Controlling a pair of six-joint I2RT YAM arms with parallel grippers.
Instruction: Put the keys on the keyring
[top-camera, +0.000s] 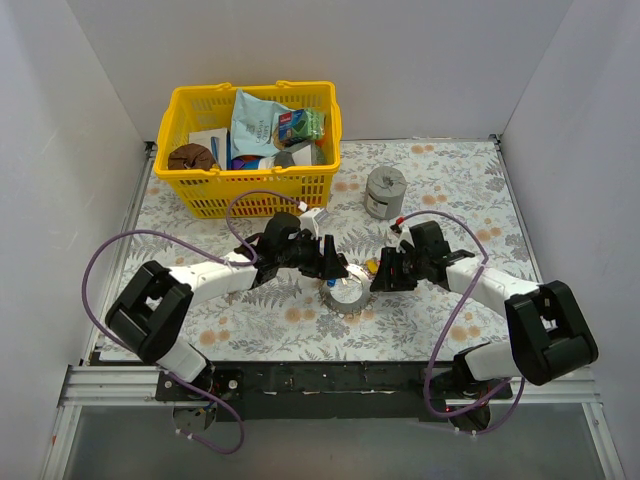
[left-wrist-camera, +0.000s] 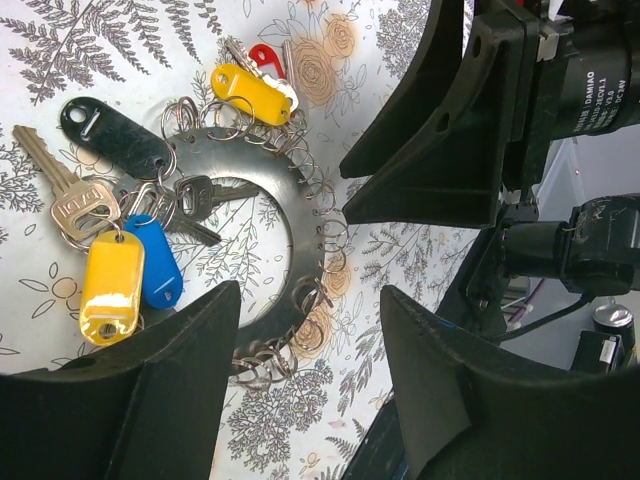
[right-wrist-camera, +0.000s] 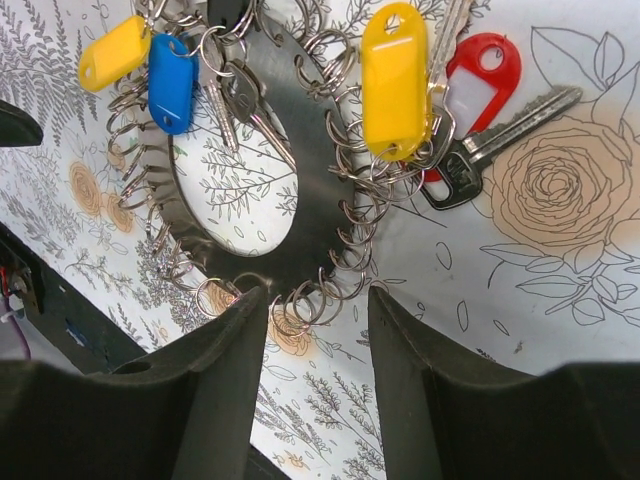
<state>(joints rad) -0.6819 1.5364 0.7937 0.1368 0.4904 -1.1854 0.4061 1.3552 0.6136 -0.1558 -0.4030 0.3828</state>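
left gripper (left-wrist-camera: 308, 295): partly open, holding nothing; its tips straddle the keyring's rim.
right gripper (right-wrist-camera: 318, 295): partly open, also empty; it straddles the rim from across, facing the left gripper.
keyring (left-wrist-camera: 305, 190): 1, flat on the table (top-camera: 450, 180), its band between both pairs of tips, its hole just beyond them.
split rings (left-wrist-camera: 335, 235): too many to count, fringing the rim right at the tips.
yellow tags (left-wrist-camera: 112, 285): 2, on opposite sides of the keyring.
blue tag (left-wrist-camera: 160, 260): 1, touching a yellow one.
black tag (left-wrist-camera: 115, 135): 1, beyond the blue.
red tag (left-wrist-camera: 265, 55): 1, farthest from the left gripper.
keys (left-wrist-camera: 70, 200): at least 5 blades; the exact count is hidden under tags.
handling: the keyring looks stiff, thin, smooth and likely slippery; pinch the band through the hole. The keys look light and will dangle; take them by head or tag.
basket (top-camera: 200, 195): 1, well beyond.
cylinder (top-camera: 385, 190): 1, well beyond.
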